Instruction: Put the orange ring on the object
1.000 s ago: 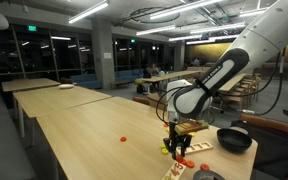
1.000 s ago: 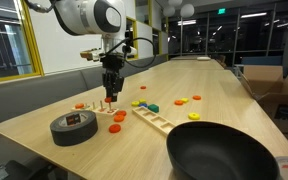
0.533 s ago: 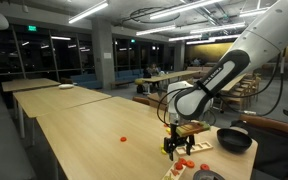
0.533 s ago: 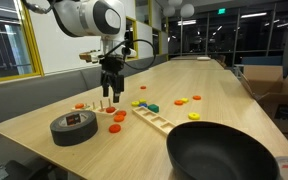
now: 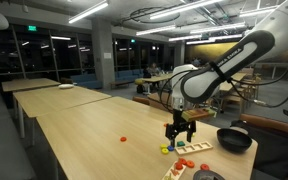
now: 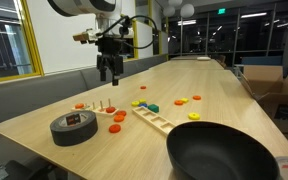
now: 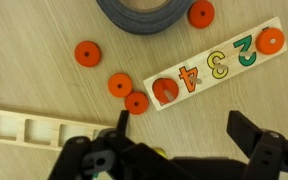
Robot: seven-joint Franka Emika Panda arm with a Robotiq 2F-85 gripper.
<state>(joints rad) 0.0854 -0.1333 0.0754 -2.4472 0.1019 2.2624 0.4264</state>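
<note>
A robot arm holds its gripper (image 6: pixel 108 70) above a long wooden table (image 6: pixel 199 85), well clear of the surface. In the wrist view the gripper (image 7: pixel 179 125) has its two fingers (image 7: pixel 246 133) spread wide with nothing between them.

Six orange rings (image 7: pixel 118 84) lie flat on the table below, none of them held. Two touch each other just beside one wooden number strip (image 7: pixel 219 65). Two more rest on the strip, one at each end. One lies alone and one lies just beside the single roll of grey tape (image 7: pixel 144 14). One wooden rack (image 7: pixel 34 125) lies near the gripper. An exterior view shows one black bowl (image 6: pixel 224 155) in the foreground.
</note>
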